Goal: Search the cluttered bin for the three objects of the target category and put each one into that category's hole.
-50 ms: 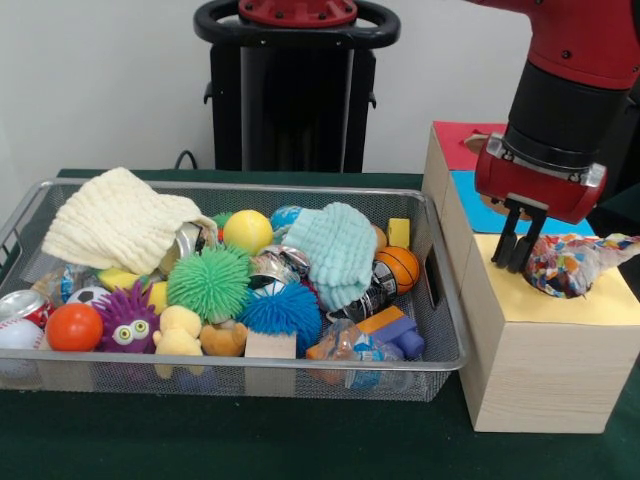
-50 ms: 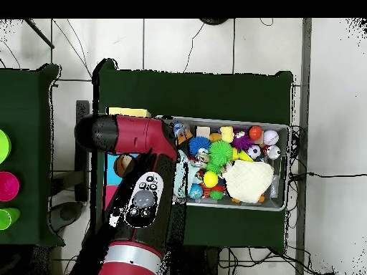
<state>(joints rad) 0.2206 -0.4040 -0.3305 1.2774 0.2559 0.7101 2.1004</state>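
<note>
Multicoloured speckled soft bag (image 1: 572, 264) sits in hole of yellow-topped wooden box, beside empty, closed black two-finger gripper (image 1: 517, 262).

Robotics lab: pedestal-mounted arm (image 1: 570, 90), green-clothed table (image 1: 230, 440), trailing floor cables (image 2: 315, 175).

Red arm (image 1: 585, 40) with black wrist band, silver ring — black-fingered pincer (image 1: 518, 262).
</note>
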